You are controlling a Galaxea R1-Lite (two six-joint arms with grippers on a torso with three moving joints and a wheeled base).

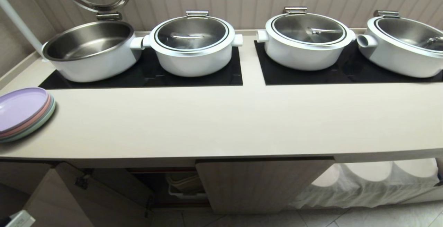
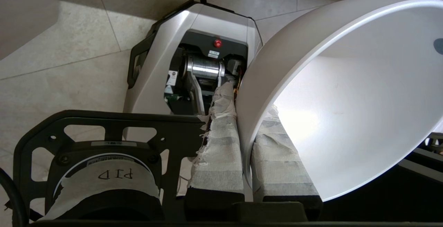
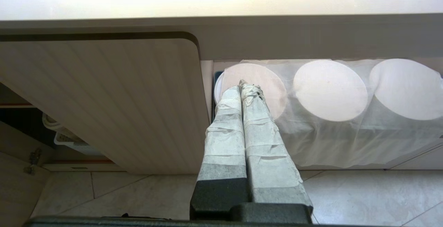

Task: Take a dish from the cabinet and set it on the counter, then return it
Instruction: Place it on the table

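The dish, a plain white bowl, is tilted on its side in the left wrist view, over the tiled floor and my own base. My left gripper is shut on its rim, one taped finger inside the bowl and one outside. The counter runs across the head view, with no dish or arm on it. Below it is the cabinet, its left door swung open and its right door closed. My right gripper is shut and holds nothing. It points at the cloth-covered niche beside the closed door.
Four white pots stand on two black panels at the back; the leftmost pot has its lid raised. A stack of pastel plates lies at the counter's left end. White cloth covers round shapes in the niche on the right.
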